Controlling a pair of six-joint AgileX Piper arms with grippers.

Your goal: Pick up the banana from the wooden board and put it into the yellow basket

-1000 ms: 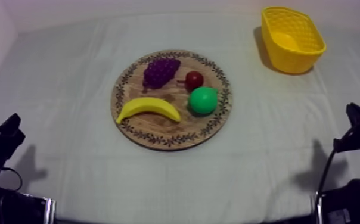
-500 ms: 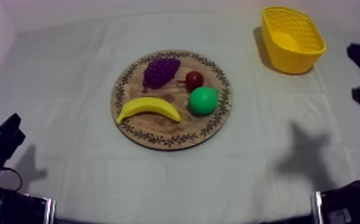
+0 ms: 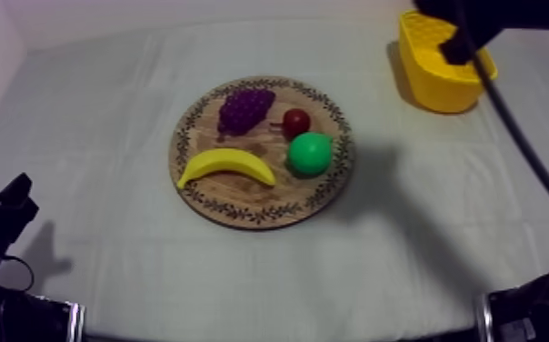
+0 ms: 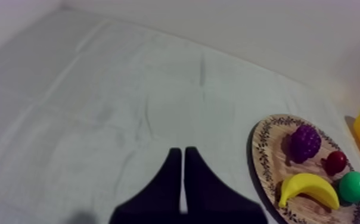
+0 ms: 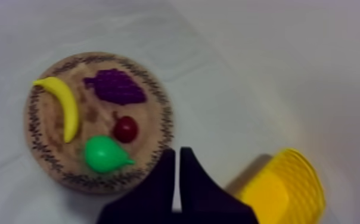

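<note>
Banana (image 3: 226,167): not yet lifted off wooden board (image 3: 253,204).
Left claw (image 4: 182,156): closed, nothing gripped.
Right claw (image 5: 177,156): closed, nothing gripped.

Left arm (image 3: 1,218) sits low at its own side, left gripper (image 4: 182,156) pinched together on nothing, while the right arm (image 3: 478,14) reaches in high, right gripper (image 5: 177,156) likewise a narrow empty wedge.

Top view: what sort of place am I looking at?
Probably a robot practice bench: toy banana and grapes on a wooden board, a yellow basket, and the left gripper and right gripper at a cloth-covered table.
</note>
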